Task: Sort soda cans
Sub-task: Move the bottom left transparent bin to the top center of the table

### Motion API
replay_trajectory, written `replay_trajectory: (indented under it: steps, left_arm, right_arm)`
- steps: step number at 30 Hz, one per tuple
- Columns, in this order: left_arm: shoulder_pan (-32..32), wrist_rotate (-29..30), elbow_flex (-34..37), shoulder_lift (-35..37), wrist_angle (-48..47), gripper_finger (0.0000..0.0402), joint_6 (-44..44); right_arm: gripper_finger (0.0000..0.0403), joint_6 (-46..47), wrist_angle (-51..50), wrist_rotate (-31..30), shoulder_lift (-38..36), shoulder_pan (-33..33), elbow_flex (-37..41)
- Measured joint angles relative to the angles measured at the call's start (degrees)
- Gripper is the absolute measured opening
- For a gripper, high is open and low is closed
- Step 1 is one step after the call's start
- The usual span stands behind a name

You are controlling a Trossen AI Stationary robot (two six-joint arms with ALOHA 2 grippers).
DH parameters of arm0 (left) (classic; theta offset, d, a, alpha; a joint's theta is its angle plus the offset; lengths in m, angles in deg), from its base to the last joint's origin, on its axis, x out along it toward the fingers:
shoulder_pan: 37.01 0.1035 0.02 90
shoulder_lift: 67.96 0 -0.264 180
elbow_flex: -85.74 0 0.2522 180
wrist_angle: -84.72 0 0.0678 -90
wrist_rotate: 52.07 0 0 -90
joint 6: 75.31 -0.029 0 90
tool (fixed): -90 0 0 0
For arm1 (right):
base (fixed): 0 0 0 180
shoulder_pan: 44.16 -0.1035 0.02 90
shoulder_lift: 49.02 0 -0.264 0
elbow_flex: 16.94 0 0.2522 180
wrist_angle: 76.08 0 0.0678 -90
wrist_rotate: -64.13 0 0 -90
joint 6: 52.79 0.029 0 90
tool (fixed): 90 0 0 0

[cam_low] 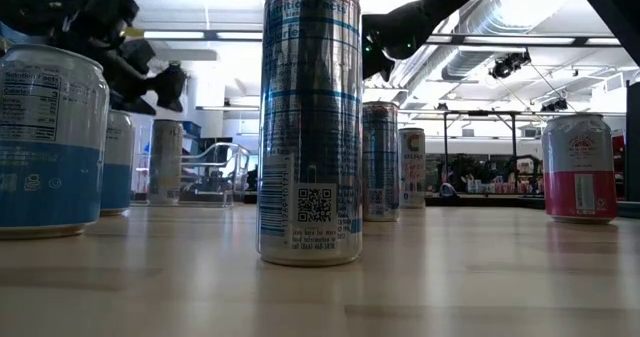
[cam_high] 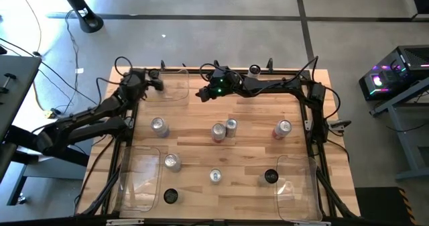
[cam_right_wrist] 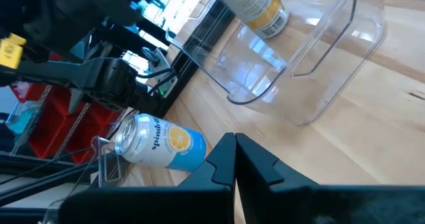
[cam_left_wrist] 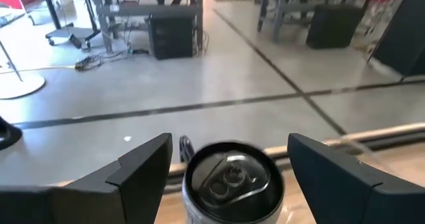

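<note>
Left gripper (cam_high: pixel 158 80) sits at the table's (cam_high: pixel 248 135) far-left corner, beside the clear bin (cam_high: pixel 175 85). In the left wrist view a can (cam_left_wrist: pixel 232 184) stands upright between the spread fingers (cam_left_wrist: pixel 136 171), gaps showing on both sides, so not pinched yet. Right gripper (cam_high: pixel 202 93) hovers over the far middle, fingers pressed together, holding nothing.

The other soda cans (cam_high: pixel 224 129) stand scattered over the middle and near side of the table, well apart apart from a touching pair at centre. One mostly white can (cam_right_wrist: pixel 159 144) stands at the table's far edge.

Handling guess: thin metal, rigid enough but dents if squeezed hard; smooth round wall is slippery; tall and narrow, so tips easily. Weight unknown, can't tell full or empty. Best hold is mid-body, fingers on opposite sides, square to the wall.
</note>
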Motion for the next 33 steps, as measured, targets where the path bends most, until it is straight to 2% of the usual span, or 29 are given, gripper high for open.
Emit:
replay_trajectory:
  steps: [11,14,17,23,25,28,33]
  left_arm:
    - [0.0,-0.26,0.0,7.27,0.02,0.0292,-1.62]
    - [0.01,-1.86,-0.9,8.8,-1.07,0.0292,-2.09]
    - [-0.45,-4.8,-5.12,9.37,-5.43,0.0292,-3.9]
    - [-3.67,-7.2,-18.33,8.86,-19.03,0.0292,-5.33]
    - [-5.1,-10.32,-22.76,8.78,-22.96,0.0292,-3.65]
    - [-7.94,-18.45,-28.89,8.28,-30.84,0.0292,1.06]
    - [-15.57,-30.63,-37.7,4.78,-51.43,0.0292,13.55]
  right_arm:
    - [0.0,-1.37,0.0,0.15,0.02,0.0,0.02]
    - [0.0,-1.82,0.0,0.19,0.02,0.13,0.01]
    - [0.0,-3.75,-0.09,1.58,-0.42,0.64,0.01]
    - [0.0,-9.35,-2.67,1.93,-4.67,3.07,0.01]
    - [0.0,-12.03,-4.51,1.89,-6.45,3.86,0.02]
    - [0.0,-16.26,-7.34,1.88,-9.29,4.64,0.0]
    - [0.0,-21.87,-12.75,1.66,-12.17,4.73,-0.05]
